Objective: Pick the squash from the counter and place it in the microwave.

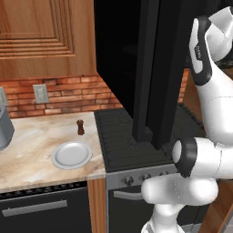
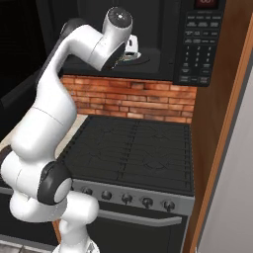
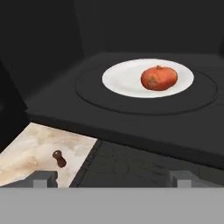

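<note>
Sitting on white plate (image 3: 131, 78) inside microwave (image 2: 197, 44) at 1 o'clock, squash (image 3: 159, 78) looking firm, light, roll-prone; gripper (image 3: 113, 178) hanging released, grabbing best across widest middle.

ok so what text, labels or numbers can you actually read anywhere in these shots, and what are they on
Nothing can be read for certain.
Red digits on the display above the glossy black microwave's button panel: too blurred to read.
Pale labels on that panel's buttons: too small to read.
Small dark marking on the white robot arm's upper link: too small to read.
Black stove knobs: no readable marks.
</note>
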